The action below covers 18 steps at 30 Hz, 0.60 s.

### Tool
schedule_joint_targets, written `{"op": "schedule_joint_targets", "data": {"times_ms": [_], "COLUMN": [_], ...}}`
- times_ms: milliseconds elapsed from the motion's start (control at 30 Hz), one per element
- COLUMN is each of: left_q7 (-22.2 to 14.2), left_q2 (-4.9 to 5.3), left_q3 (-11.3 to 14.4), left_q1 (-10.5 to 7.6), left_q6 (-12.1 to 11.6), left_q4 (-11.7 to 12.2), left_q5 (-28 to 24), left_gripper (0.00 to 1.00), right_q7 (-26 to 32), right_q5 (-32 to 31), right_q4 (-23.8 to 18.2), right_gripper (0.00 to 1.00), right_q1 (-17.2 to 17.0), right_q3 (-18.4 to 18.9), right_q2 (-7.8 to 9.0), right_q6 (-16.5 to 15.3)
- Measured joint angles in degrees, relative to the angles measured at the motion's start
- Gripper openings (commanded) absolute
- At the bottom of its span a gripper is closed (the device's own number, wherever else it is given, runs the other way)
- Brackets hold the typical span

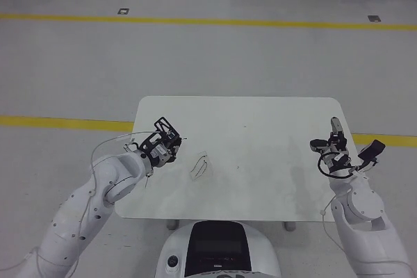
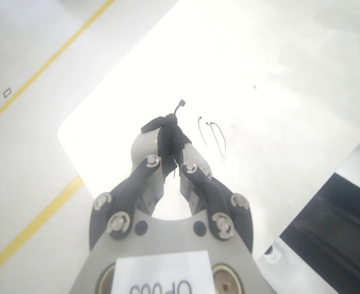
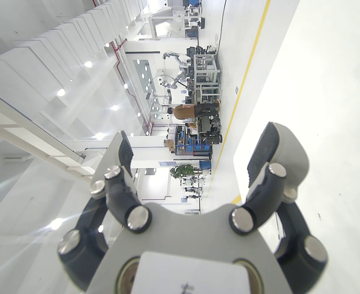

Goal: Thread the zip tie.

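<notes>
Left tool [image 2: 168, 122] clamping zip tie [image 2: 178, 108], loose ties [image 2: 216, 137] nearby, right tool [image 3: 195, 132] spread

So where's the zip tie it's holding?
The zip tie is clamped in the left gripper, jaws shut, over the left side of the table; loose ties lie beside it.

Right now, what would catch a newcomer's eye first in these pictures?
The left gripper, over the left part of the white table, is pinched shut on a black zip tie. Beside it loose zip ties lie on the table; the right gripper hangs open at the right edge.
</notes>
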Motion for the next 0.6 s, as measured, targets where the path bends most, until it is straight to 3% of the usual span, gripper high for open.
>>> {"op": "schedule_joint_targets", "data": {"times_ms": [167, 333, 600], "left_q7": [-0.1, -0.1, -0.1], "left_q2": [-0.03, -0.03, -0.02], "left_q3": [0.0, 0.0, 0.0], "left_q1": [0.01, 0.01, 0.01], "left_q6": [0.0, 0.0, 0.0], "left_q4": [0.0, 0.0, 0.0], "left_q5": [0.0, 0.0, 0.0], "left_gripper": [0.00, 0.00, 0.00], "right_q7": [0.1, 4.8, 12.0], "right_q5": [0.0, -3.5, -10.5], "right_q4": [0.0, -0.5, 0.8], "right_gripper": [1.00, 1.00, 1.00], "right_q1": [0.1, 2.3, 8.3], "right_q3": [-0.1, -2.1, -12.7], "right_q2": [0.00, 0.11, -0.47], "right_q6": [0.1, 4.8, 11.8]}}
